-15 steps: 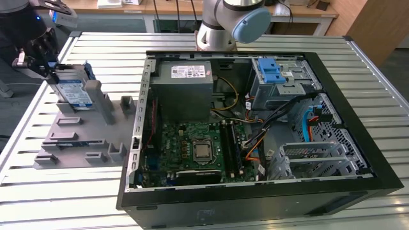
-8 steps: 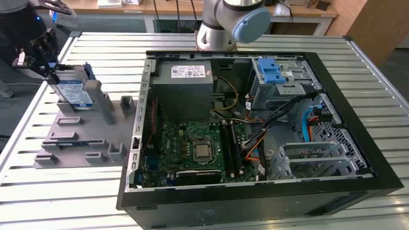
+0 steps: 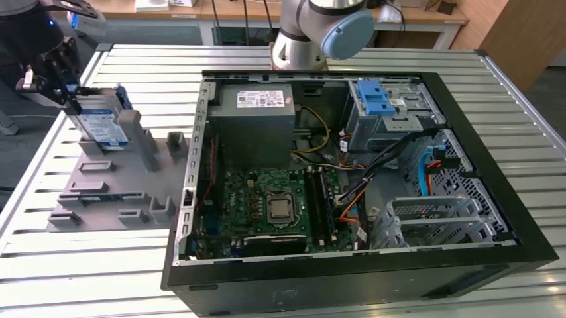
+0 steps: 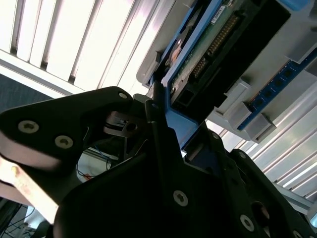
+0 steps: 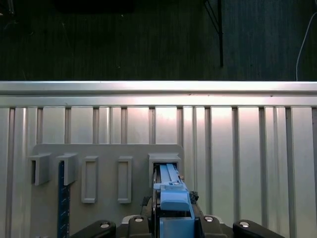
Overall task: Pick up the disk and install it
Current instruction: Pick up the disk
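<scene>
The disk point(image 3: 102, 126) stands on edge in a slot of the grey holder point(image 3: 106, 199) at the exterior view's left, silver with a blue-and-white label and blue side rails. My gripper point(image 3: 69, 94) sits over its far upper end, fingers closed on the rail. In the second wrist view the disk's connector end and green board point(image 4: 218, 44) lie just past the black fingers point(image 4: 163, 139). In the first wrist view the disk's blue rail point(image 5: 171, 191) runs from my gripper point(image 5: 173, 220) into the holder's slot.
An open computer case point(image 3: 468, 119) lies on the slatted metal table point(image 3: 97, 265). It holds a blue-latched drive bay point(image 3: 382, 103), a grey power supply point(image 3: 256, 112) and a motherboard point(image 3: 274, 205). The arm's base point(image 3: 309, 33) stands behind it. The holder point(image 5: 104, 148) has several other slots.
</scene>
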### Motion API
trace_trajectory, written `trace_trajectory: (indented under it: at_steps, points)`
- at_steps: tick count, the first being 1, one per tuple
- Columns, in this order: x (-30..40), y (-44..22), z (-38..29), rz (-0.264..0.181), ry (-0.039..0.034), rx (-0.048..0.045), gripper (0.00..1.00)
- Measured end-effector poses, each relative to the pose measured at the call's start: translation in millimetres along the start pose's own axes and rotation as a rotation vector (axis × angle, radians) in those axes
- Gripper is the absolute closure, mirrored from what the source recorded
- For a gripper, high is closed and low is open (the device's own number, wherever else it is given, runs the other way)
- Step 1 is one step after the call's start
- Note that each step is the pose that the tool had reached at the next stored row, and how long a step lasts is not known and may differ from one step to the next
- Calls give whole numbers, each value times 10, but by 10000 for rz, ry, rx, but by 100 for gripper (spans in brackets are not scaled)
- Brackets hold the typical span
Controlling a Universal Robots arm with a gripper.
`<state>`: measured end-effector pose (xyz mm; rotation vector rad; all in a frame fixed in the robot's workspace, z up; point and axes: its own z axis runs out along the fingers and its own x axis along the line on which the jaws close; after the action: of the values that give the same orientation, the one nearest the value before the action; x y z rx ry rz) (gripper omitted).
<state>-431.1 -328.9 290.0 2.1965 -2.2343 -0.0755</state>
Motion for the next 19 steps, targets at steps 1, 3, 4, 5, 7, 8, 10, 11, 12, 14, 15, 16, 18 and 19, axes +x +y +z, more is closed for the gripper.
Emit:
trace_trajectory:
  at_steps: [1,3,4,5,7,8,10,11,12,14,15,16,18,19]
  points:
    - [0,0,-8,0,0,-1,63]
    - [-1,1,-25,0,0,-1,63]
    - [-1,1,-34,0,0,0,63]
    - [-1,2,-44,0,1,-2,63]
    - [-2,3,-61,0,0,0,63]
    - [-2,3,-69,0,1,0,63]
    - [-2,4,-89,0,0,0,63]
    - [-3,4,-98,0,1,-1,63]
    - [-3,4,-107,0,0,0,63]
    - [-3,5,-123,0,0,0,63]
    - [-4,5,-132,0,1,-1,63]
    - [-4,6,-139,0,0,0,63]
    - [-4,6,-158,-1,1,-1,63]
    - [-5,7,-166,0,0,0,63]
